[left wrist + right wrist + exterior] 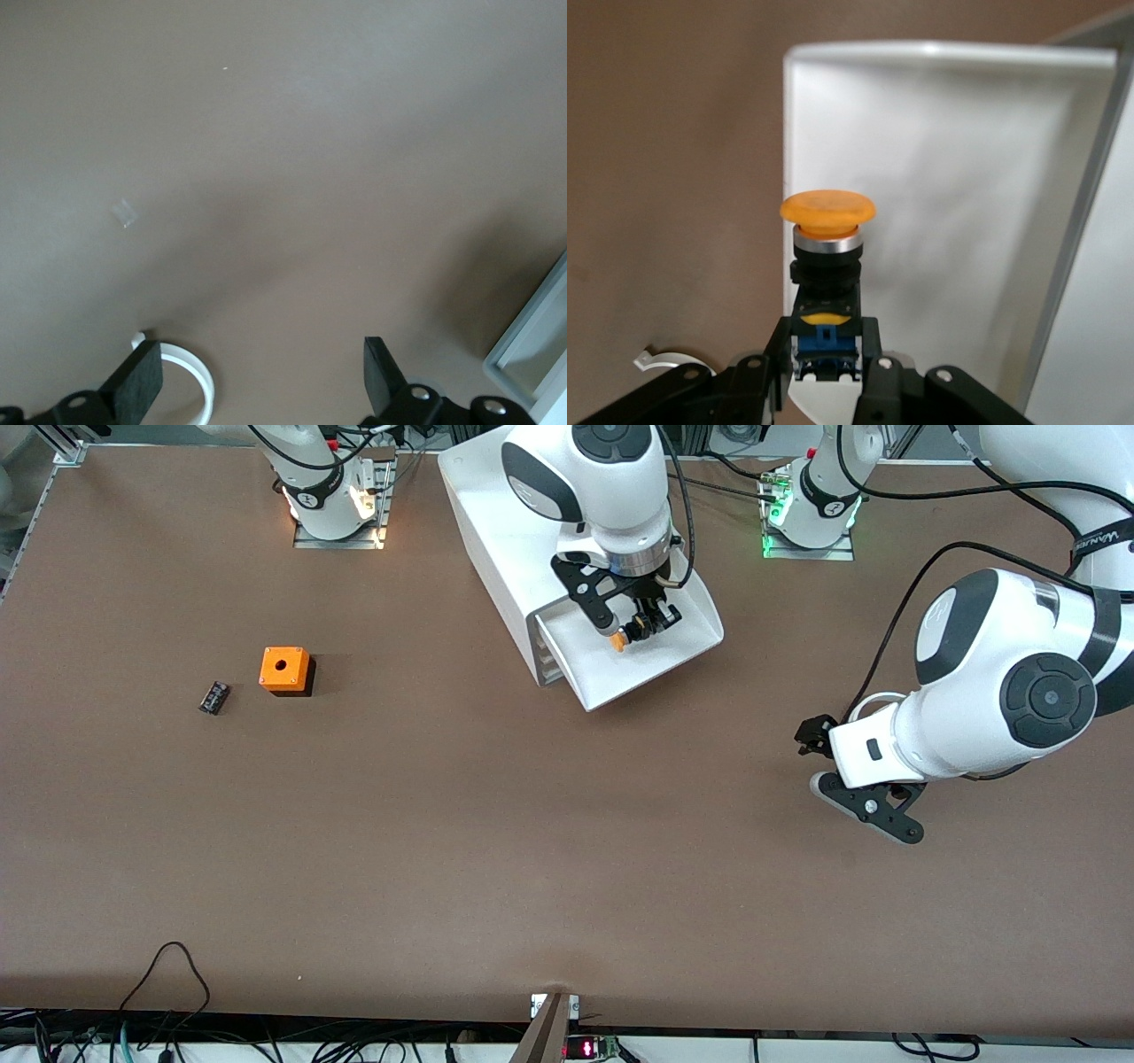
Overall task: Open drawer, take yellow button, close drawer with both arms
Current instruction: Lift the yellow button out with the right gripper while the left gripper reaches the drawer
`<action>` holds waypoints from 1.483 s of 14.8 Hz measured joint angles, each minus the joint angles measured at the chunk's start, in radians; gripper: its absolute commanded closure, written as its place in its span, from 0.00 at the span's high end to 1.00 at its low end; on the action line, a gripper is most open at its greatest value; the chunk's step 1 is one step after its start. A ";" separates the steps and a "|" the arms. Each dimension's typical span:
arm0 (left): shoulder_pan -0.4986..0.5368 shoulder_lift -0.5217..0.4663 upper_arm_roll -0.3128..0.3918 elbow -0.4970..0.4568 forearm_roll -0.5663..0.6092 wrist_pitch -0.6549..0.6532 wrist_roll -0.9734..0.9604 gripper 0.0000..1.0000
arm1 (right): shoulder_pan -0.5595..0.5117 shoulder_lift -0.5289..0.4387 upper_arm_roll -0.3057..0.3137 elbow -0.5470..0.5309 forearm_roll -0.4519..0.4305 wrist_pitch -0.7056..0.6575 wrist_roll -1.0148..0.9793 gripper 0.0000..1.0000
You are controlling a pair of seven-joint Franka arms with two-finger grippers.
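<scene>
The drawer (660,666) stands pulled out of the white cabinet (496,522), its pale tray floor (957,177) bare. Over that tray my right gripper (640,627) is shut on the button (617,640). The right wrist view shows the black-and-blue body clamped between the fingers (873,341), with the orange cap (827,211) sticking out past the tips. My left gripper (811,748) waits high over bare table toward the left arm's end, its fingers (142,372) spread wide around nothing. One corner of the drawer (532,354) shows in the left wrist view.
An orange cube with a round hole (284,670) and a small black oblong component (213,697) lie on the brown table toward the right arm's end. A cable loop (168,974) lies at the table edge nearest the front camera.
</scene>
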State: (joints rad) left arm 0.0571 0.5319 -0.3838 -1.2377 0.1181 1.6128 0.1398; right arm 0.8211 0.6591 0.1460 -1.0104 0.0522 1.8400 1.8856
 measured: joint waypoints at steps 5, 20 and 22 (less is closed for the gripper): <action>-0.023 0.007 -0.008 -0.013 -0.016 0.041 -0.368 0.94 | -0.128 -0.048 -0.026 0.003 0.000 -0.064 -0.324 0.00; -0.128 -0.161 -0.190 -0.493 -0.005 0.394 -1.177 0.90 | -0.669 -0.054 -0.029 -0.098 0.020 -0.187 -1.421 0.00; -0.127 -0.168 -0.189 -0.523 0.006 0.412 -1.197 0.90 | -0.696 -0.029 -0.029 -0.123 -0.035 -0.182 -1.461 0.00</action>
State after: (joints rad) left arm -0.0694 0.3639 -0.5730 -1.7603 0.1242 2.0247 -1.0576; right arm 0.1254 0.6303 0.1167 -1.1330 0.0175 1.6583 0.4246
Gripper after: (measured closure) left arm 0.093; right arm 0.670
